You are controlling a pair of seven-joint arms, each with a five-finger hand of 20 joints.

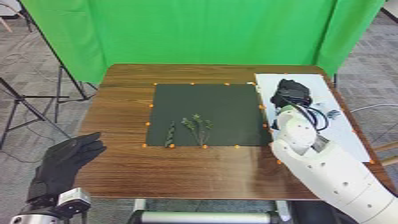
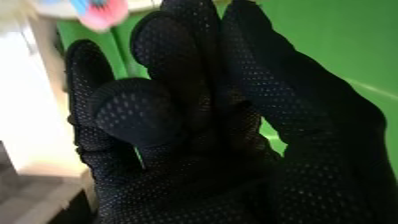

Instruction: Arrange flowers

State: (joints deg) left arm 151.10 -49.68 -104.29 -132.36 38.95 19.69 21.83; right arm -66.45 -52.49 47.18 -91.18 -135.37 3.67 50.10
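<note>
1. The mat (image 1: 204, 100) is laid on the middle of the table (image 1: 178, 175).
2. On the mat's near part, one stem (image 1: 171, 135) is set left of the other stems (image 1: 197, 120).
3. The sheet (image 1: 342, 137) is laid right of the mat.
4. The right hand (image 1: 290, 94) is held over the sheet.
5. The left hand (image 1: 67, 157) is held at the table's left side.
6. The curtain (image 1: 213, 30) is hung behind the table.
7. A stand (image 1: 60, 95) is placed left of the table.

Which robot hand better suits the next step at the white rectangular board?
Likely the right: the right robot hand is over the board, while the left robot hand is across the brown wooden table.
</note>
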